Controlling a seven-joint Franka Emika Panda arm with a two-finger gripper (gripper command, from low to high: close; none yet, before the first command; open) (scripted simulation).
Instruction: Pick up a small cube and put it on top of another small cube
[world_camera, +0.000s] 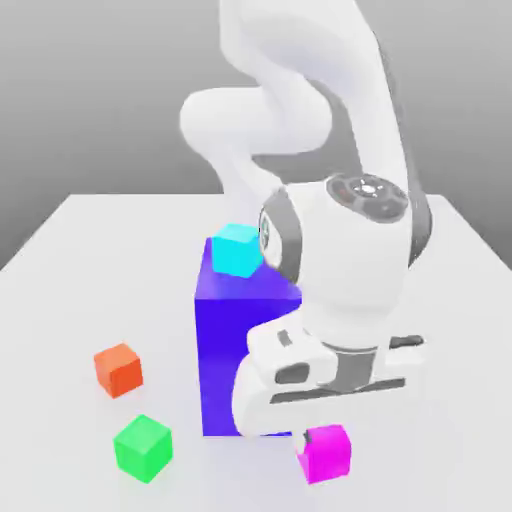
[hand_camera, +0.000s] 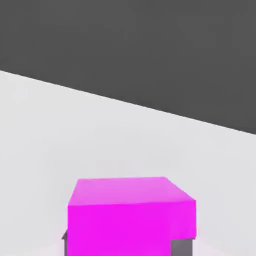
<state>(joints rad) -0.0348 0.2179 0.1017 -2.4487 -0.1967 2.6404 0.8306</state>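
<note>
Matte magenta small cube (hand_camera: 131, 215), clamped by hand (world_camera: 312, 434)

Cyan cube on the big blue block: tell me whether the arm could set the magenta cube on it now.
Probably yes: the cyan cube has a bare top, though the gripper, shut on the magenta cube, must rise above the blue block.

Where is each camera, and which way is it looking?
Exterior view: off the arm, raised, looking down at the table with a big blue block, turquoise cube, orange cube, green cube; the white arm and gripper show.
Hand view: on the hand, looking past dark fingertips across the table.
Both show the pink cube.
</note>
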